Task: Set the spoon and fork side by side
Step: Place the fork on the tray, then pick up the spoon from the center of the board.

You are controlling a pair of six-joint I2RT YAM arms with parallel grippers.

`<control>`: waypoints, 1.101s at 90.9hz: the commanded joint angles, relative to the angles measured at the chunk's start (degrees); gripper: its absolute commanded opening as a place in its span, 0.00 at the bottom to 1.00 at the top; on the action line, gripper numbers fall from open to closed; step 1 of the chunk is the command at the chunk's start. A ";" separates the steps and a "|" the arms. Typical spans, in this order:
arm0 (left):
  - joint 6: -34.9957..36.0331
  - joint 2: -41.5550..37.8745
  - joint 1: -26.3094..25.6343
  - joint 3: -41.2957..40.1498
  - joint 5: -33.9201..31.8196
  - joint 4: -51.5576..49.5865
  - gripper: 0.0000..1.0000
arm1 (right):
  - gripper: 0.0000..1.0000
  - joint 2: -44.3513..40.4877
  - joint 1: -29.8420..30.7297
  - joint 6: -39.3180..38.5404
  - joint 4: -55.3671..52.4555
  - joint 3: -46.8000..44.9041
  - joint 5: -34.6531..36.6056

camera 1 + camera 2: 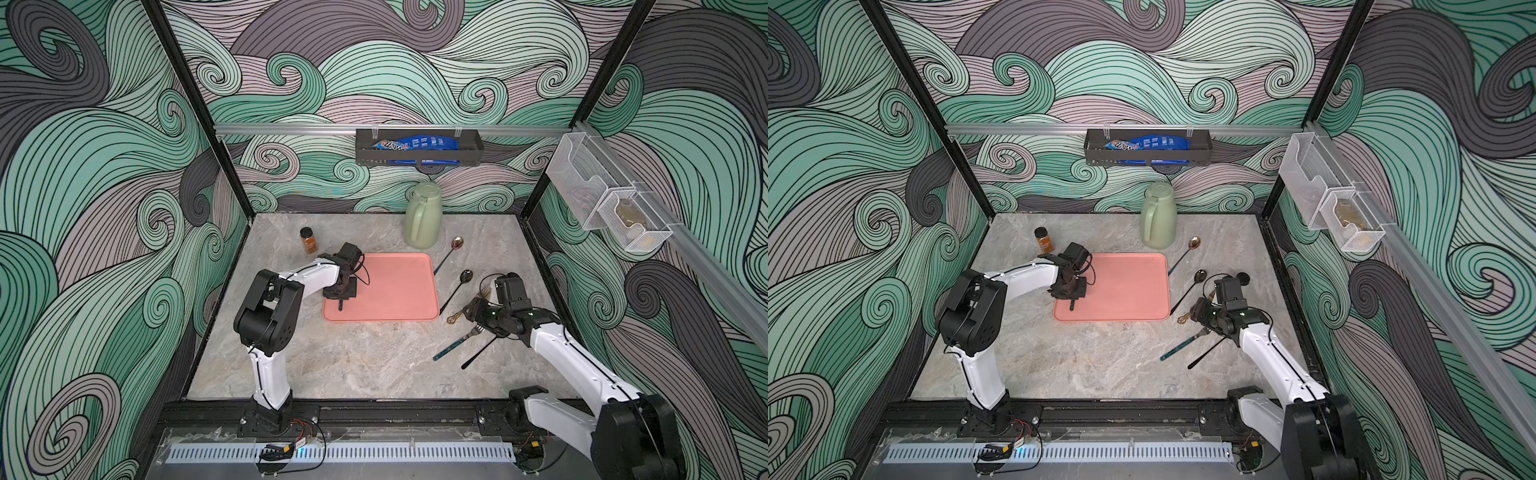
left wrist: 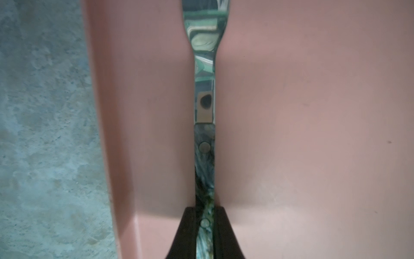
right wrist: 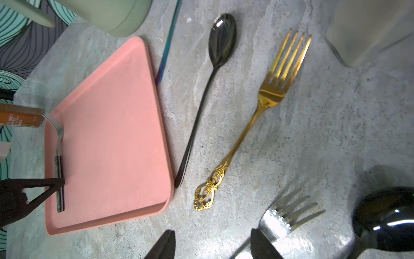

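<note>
Left claw (image 2: pixel 205 215) of mine is clenching the patterned handle of the fork (image 2: pixel 205 107), which is lying along the left rim of the pink tray (image 2: pixel 302 112), tines pointing to its far side. My right claw (image 3: pixel 212 244) is hanging released off the tray's right side, nearer the black spoon (image 3: pixel 202 107), whose length is running roughly along that right rim. Crowding the spoon's outer side is a gold fork (image 3: pixel 246 127); tray floor beside my fork is offering room.
</note>
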 commanded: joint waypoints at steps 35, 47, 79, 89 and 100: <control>0.68 -7.70 -1.86 -2.02 -4.95 -4.54 0.36 | 0.58 -1.92 -0.49 2.26 -5.81 5.01 4.32; 0.57 -14.32 -7.27 -2.67 -5.03 -2.87 0.41 | 0.59 -1.09 -1.98 -1.34 -7.10 11.62 4.90; 4.66 -14.49 -32.64 1.86 9.24 8.53 0.46 | 0.60 -1.20 -18.02 -9.44 -9.04 23.58 -0.19; 6.27 -7.04 -40.22 7.78 9.22 8.19 0.46 | 0.60 -1.44 -24.10 -11.01 -9.18 25.97 -2.69; 7.89 0.86 -46.74 15.85 8.87 5.57 0.45 | 0.60 -1.23 -28.09 -12.21 -9.93 28.61 -3.31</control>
